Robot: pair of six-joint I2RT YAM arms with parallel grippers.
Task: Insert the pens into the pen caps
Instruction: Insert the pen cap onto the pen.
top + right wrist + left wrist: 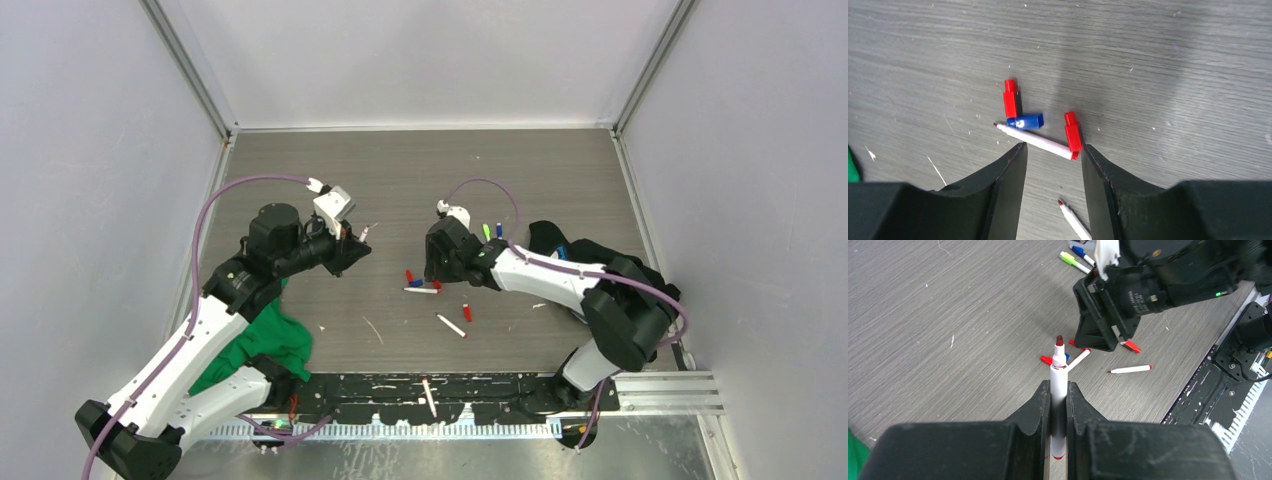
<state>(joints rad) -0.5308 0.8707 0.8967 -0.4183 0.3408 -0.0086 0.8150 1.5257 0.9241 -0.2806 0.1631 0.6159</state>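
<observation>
The left claw (1058, 386) pinches a slim white red-tipped pen (1058, 365) off the grey wood-grain surface (948, 315). The right claw (1053, 148), spread, hovers by a small blue plastic cap (1025, 121). Its wrist view shows two red plastic caps (1011, 98) flanking that cap, with another white pen (1035, 140) just beside it. All three views show a green cloth (265, 340), well left of that cap.

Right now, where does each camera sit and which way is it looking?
Top external: above and behind, looking down on the table; left arm and right arm show.
Left wrist: looks along its fingers, left gripper shut on a pen, toward the right arm.
Right wrist: looks down between the right gripper's open fingers at red caps.
Both wrist views share those caps.
</observation>
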